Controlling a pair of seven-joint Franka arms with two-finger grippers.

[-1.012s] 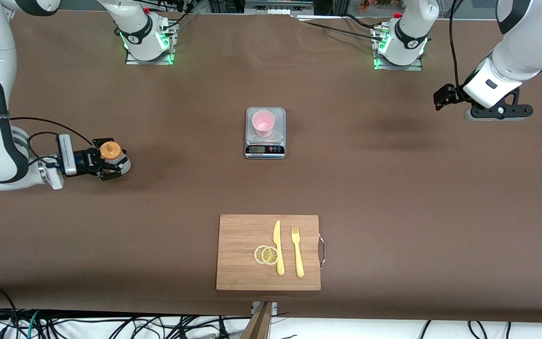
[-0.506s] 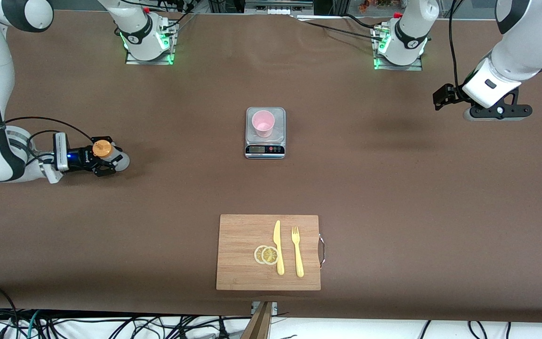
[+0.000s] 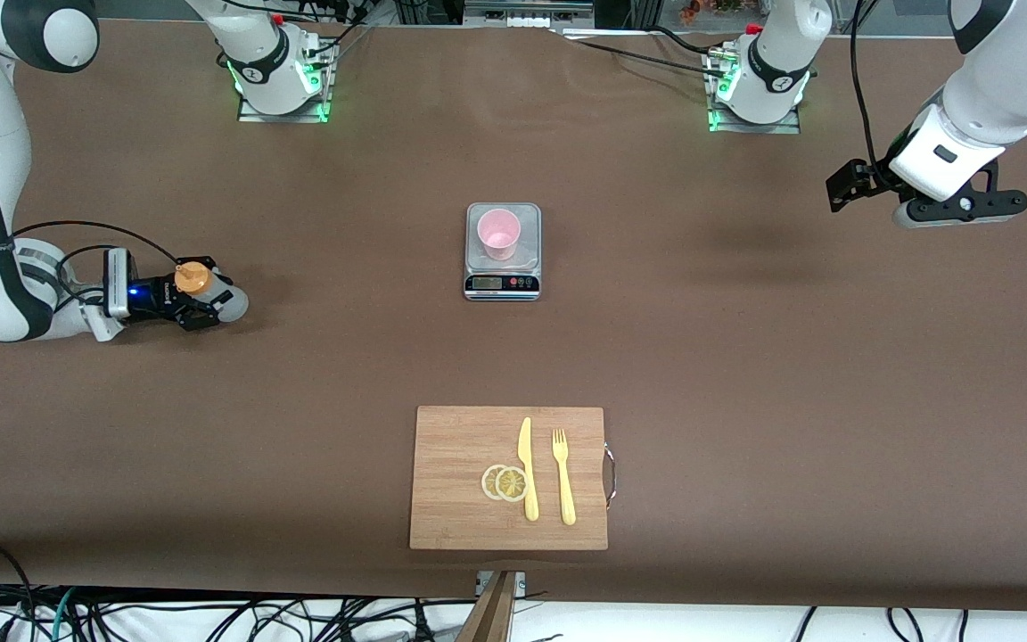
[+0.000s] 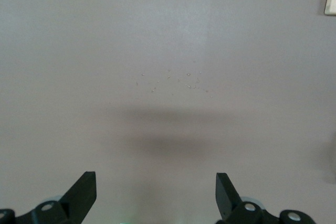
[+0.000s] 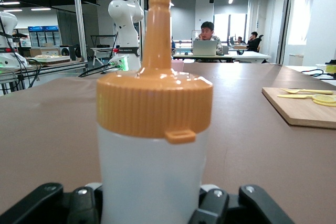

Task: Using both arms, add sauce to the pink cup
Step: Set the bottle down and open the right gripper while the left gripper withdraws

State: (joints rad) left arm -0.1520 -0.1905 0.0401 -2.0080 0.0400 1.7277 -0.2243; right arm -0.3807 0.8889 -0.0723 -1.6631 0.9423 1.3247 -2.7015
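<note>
The sauce bottle (image 3: 195,280), translucent whitish with an orange nozzle cap, stands upright in my right gripper (image 3: 201,305), low over the table at the right arm's end. In the right wrist view the bottle (image 5: 155,129) fills the middle, with the fingers (image 5: 215,208) pressed against its sides. The pink cup (image 3: 498,234) stands on the plate of a small scale (image 3: 502,285) at the table's middle, apart from both grippers. My left gripper (image 3: 959,209) hangs open and empty over bare table at the left arm's end; its fingertips (image 4: 86,187) stand wide apart in the left wrist view.
A wooden cutting board (image 3: 509,477) lies nearer to the front camera than the scale, with a yellow knife (image 3: 527,468), a yellow fork (image 3: 562,477) and two lemon slices (image 3: 505,482) on it. The board also shows in the right wrist view (image 5: 299,111).
My right gripper has come down toward the table with the bottle and shifted a little toward the right arm's end. My left gripper has drifted slightly toward the table's end.
</note>
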